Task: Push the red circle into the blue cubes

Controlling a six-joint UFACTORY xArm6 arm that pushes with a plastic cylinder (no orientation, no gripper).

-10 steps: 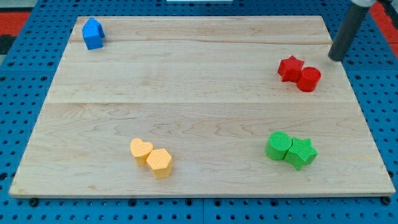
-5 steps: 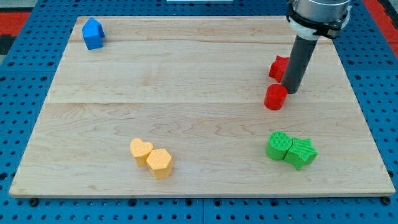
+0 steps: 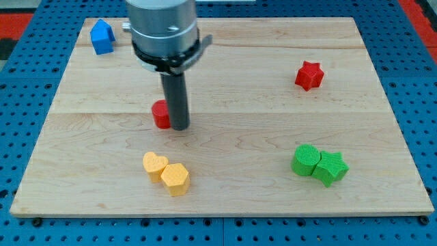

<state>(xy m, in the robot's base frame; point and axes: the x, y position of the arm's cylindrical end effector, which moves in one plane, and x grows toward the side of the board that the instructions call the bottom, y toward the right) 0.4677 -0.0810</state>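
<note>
The red circle [image 3: 161,115] sits left of the board's middle, partly hidden behind my rod. My tip [image 3: 179,127] touches the circle's right side. The blue blocks [image 3: 102,37] stand at the board's top left corner, well up and left of the circle; their exact shapes are hard to make out. The rod and its grey mount hang down from the view's top.
A red star [image 3: 308,75] lies at the upper right. A green circle [image 3: 305,160] and green star [image 3: 331,167] touch at the lower right. A yellow heart [image 3: 154,165] and yellow hexagon [image 3: 175,178] touch at the lower left. The wooden board [image 3: 225,198] lies on blue pegboard.
My tip has swept left across the board, pushing the red circle from beside the red star to left of the middle. The red star stayed at the upper right.
</note>
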